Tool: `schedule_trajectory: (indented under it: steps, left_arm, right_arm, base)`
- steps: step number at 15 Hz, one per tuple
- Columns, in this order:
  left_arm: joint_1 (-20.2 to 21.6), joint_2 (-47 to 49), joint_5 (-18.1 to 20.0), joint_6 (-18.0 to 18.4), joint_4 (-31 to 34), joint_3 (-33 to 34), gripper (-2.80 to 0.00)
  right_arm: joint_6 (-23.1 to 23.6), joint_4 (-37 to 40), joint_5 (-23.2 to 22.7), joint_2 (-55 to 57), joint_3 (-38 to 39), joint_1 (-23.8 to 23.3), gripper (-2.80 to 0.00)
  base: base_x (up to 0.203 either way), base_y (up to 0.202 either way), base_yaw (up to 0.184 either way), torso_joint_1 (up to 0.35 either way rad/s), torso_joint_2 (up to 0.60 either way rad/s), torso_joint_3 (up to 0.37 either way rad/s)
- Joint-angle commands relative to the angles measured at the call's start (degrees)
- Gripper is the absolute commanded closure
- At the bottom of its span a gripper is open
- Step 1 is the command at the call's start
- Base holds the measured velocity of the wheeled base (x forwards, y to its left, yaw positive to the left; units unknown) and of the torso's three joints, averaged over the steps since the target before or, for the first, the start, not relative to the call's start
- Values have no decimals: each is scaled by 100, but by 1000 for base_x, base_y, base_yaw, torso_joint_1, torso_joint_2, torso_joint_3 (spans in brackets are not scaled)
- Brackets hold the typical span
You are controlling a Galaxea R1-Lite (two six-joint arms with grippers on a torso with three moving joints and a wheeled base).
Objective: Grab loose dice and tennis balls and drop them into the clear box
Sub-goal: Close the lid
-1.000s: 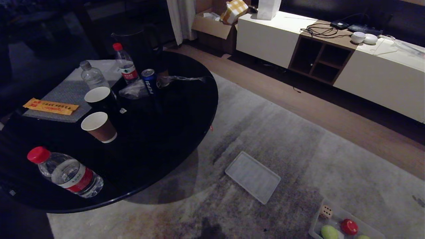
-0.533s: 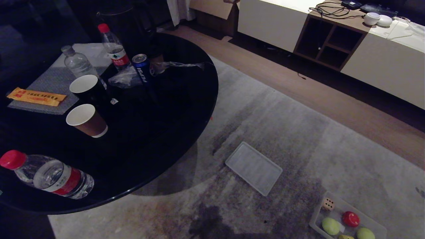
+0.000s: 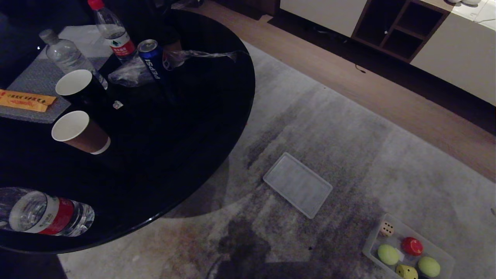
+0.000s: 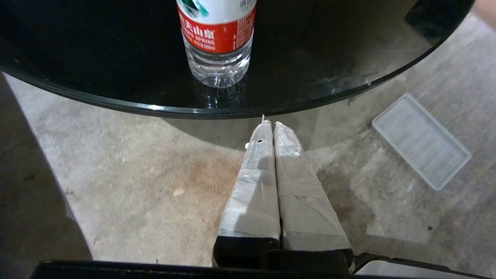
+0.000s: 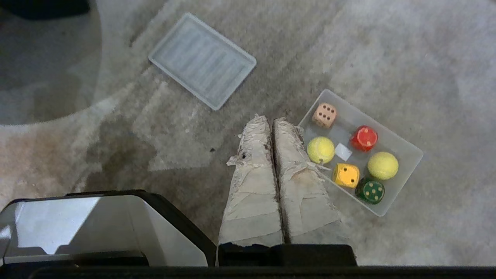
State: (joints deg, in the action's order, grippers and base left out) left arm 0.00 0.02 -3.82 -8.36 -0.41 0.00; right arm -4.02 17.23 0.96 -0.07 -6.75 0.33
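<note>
Both end effectors pressed together, empty: left end effector [image 4: 270, 123] near the desk [image 4: 116, 104] rim, right end effector [image 5: 271, 119] just beside the clear box [image 5: 403, 182] wall. Dice [image 5: 324, 115] and tennis balls [image 5: 320, 150] inside, open carpet [image 5: 387, 58] around.

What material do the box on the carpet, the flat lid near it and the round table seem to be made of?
Clear box: likely translucent whitish plastic, since the carpet shows faintly through its walls.
Flat lid: probably the same clear plastic, moulded with ribs.
Round table: looks like black glass or a glossy lacquer; its polished top mirrors the bottle standing on it.
</note>
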Motion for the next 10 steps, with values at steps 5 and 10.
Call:
schedule_trajectory:
  steps: [5, 10]
  left_arm:
    - [0, 6, -4, -8, -2, 9, 0]
    - [0, 6, -4, -8, -2, 9, 0]
  right_arm:
    - [-2, 9, 0, 7, -1, 2, 0]
    - [-2, 9, 0, 7, -1, 2, 0]
  base:
    - [0, 0, 0, 3, 4, -196]
    - [0, 0, 0, 2, 3, -198]
